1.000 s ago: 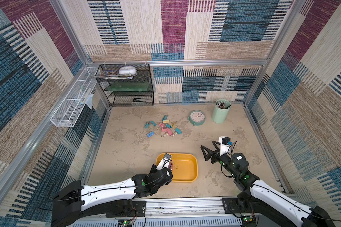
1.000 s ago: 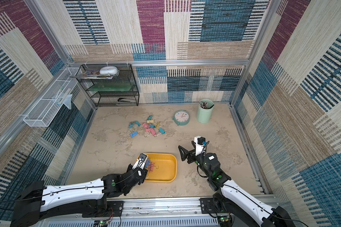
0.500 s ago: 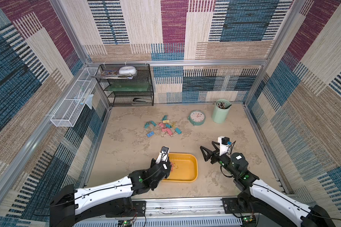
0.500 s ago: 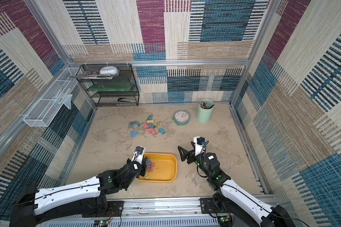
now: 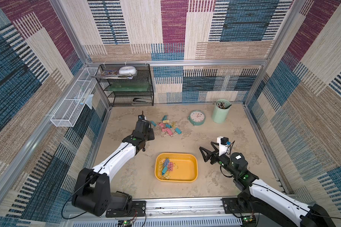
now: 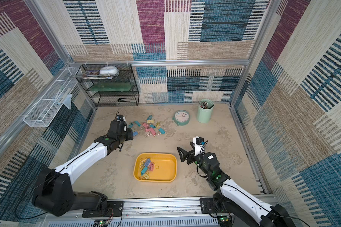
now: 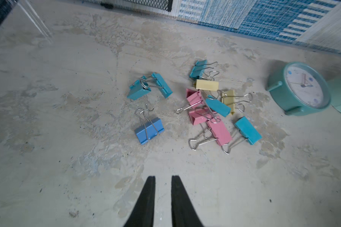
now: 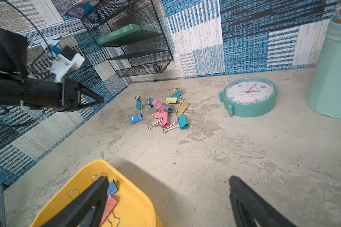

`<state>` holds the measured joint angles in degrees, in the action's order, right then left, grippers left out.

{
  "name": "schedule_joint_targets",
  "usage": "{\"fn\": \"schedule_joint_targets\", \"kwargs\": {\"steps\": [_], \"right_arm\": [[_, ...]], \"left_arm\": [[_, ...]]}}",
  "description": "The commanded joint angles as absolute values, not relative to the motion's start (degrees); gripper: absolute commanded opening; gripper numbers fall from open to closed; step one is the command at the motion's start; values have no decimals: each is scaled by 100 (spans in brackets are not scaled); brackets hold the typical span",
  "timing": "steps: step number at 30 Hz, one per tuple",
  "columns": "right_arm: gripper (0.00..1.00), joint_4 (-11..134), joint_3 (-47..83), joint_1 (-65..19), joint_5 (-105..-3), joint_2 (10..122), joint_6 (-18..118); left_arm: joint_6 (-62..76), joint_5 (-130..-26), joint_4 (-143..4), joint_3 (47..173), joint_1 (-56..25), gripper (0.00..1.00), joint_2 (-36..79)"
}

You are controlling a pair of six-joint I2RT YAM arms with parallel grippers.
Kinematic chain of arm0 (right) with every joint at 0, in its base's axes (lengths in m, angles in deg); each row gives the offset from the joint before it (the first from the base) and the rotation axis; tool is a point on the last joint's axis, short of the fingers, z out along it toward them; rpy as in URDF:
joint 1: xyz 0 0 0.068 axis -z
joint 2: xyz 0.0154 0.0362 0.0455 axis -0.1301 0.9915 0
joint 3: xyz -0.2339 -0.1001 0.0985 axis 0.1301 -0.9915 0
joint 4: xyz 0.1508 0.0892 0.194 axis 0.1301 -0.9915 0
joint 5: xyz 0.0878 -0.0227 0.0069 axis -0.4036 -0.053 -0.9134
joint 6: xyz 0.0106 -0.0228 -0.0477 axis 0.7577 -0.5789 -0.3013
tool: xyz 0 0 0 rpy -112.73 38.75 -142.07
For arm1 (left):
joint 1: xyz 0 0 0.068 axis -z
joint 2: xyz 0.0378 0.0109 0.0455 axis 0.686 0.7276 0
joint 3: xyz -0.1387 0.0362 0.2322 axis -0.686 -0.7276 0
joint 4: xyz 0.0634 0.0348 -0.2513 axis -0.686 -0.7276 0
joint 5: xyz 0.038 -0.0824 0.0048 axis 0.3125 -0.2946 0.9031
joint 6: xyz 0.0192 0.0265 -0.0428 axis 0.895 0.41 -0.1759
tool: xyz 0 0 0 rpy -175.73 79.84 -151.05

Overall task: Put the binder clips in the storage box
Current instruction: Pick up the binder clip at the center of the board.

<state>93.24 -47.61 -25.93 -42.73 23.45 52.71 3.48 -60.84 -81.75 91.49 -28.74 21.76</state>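
Several loose binder clips [image 5: 168,127] [image 6: 150,127] in pink, yellow, blue and teal lie in a pile on the far part of the table. My left gripper [image 7: 162,177] [image 5: 151,135] hovers at the pile's left side. Its jaws stand narrowly open with nothing between them, a short way from a blue clip [image 7: 149,130]. The yellow storage box [image 5: 195,167] [image 6: 174,167] sits nearer the front with several clips [image 5: 166,167] [image 8: 110,198] at its left end. My right gripper [image 8: 168,178] [image 5: 206,146] is wide open and empty beside the box's right end.
A teal clock [image 5: 197,117] and a mint pen cup [image 5: 220,111] stand right of the pile. A black mesh shelf [image 5: 130,86] fills the back left corner. A white wire basket [image 5: 73,104] hangs on the left wall.
My left arm has swung from the storage box's left end out to the clip pile, and its jaws have parted slightly. The right arm has not moved.
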Motion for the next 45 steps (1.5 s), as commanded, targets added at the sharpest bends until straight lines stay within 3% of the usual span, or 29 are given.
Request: {"fn": "schedule_joint_targets", "kwargs": {"steps": [1, 8, 15, 17, 21, 25, 31, 37, 45], "right_arm": [[98, 9491, -4745, -2598, -4279, 2352, 5286], [98, 9531, -4752, -2595, -4266, 2411, 5294], [98, 9509, -4737, -2597, -4255, 2440, 5276], [98, 9496, -4737, -2595, -4243, 2423, 5276], [98, 9495, -4744, -2595, -4266, 2387, 5298], [98, 9494, -4737, -2593, -4271, 2391, 5307], [98, 9467, -4711, -2594, -4314, 2427, 5337], [98, 9461, -4709, -2597, -4313, 2400, 5345], [99, 9413, -4719, -2596, -4411, 2222, 5296]], "left_arm": [[284, -7808, -7464, 9385, -3534, 21, 2902], [-94, -8931, -6402, 9650, -4239, 39, 4166], [-91, -8988, -6080, 9702, -4252, 43, 4656], [-107, -8814, -6169, 9738, -4252, 39, 4754], [-250, -8690, -5947, 9491, -4252, 17, 4684], [-305, -8740, -5820, 9213, -4236, 2, 4440], [-487, -8689, -5568, 8452, -4069, 0, 3592], [-327, -8116, -5813, 7697, -3257, 0, 2017], [604, -5876, -7461, 7594, -759, 0, -22]]}}
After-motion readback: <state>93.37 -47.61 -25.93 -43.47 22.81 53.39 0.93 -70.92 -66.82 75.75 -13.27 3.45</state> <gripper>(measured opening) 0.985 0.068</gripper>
